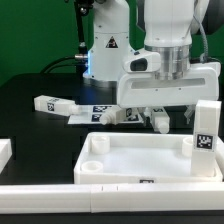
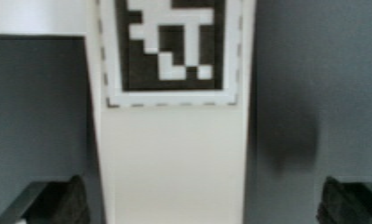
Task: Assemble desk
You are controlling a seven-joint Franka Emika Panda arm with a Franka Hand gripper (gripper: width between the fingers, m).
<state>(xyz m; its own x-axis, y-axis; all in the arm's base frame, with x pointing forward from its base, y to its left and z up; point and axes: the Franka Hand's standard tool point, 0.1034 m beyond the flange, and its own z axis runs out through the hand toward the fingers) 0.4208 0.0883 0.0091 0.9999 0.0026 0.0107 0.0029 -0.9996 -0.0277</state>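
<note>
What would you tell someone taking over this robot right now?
Gripper: open, hanging over a lying leg, one finger on each side, not gripping it.
Tabletop: flat on the table, rim up.
Done: one upright leg stands at the tabletop's near corner, on the exterior view's right; how firmly it sits cannot be told.
Left: the loose legs lying behind the tabletop have to be fitted.
</note>
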